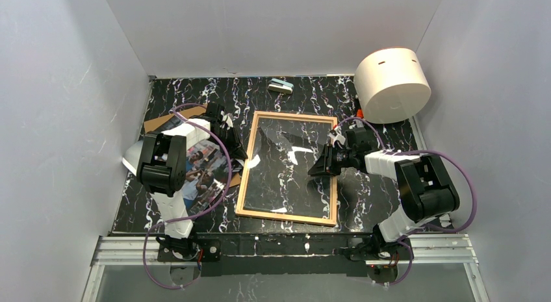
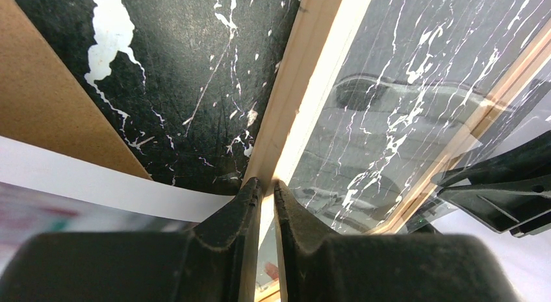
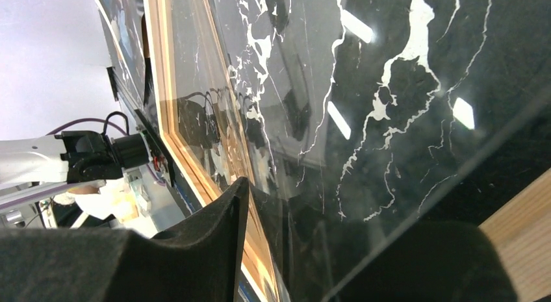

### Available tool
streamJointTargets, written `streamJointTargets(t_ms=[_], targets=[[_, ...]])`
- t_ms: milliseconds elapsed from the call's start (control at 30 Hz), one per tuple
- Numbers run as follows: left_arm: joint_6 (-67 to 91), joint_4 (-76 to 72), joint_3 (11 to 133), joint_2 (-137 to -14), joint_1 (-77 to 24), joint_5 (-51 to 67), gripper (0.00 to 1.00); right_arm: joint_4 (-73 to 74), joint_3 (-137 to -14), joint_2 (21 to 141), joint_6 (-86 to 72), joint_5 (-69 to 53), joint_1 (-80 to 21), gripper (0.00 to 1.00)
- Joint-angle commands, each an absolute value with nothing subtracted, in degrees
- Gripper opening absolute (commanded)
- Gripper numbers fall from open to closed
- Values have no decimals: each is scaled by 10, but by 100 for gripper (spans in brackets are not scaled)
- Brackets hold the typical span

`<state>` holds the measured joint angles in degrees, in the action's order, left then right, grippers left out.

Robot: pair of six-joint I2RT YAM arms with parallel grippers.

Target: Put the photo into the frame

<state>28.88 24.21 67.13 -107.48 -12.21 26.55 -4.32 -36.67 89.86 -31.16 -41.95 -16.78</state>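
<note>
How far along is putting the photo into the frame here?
Nothing is done yet: the frame lies empty, marble showing through its glass. Under way: the left hand pinches its left rail and the right hand sits at its right rail. Remaining: the photo, face up beside the frame, must go in.

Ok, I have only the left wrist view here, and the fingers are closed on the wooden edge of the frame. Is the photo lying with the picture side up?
Observer: Yes, the photo lies picture side up, just left of the frame.
Operator: And the black thing behind the glass?
Observer: That is the right gripper, at the frame's right edge.
Operator: Is something further back?
Observer: A big white cylinder, at the far right corner.
</note>
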Motion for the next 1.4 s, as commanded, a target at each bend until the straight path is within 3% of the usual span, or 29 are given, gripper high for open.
streamJointTargets(t_ms=[0,1367], targets=[[270,265,674,-1090,-126,230,12,-34,-388,913,-287,-422,-167,30],[277,254,671,-1100,-127,231,12,-12,-347,893,-323,-416,-165,19]])
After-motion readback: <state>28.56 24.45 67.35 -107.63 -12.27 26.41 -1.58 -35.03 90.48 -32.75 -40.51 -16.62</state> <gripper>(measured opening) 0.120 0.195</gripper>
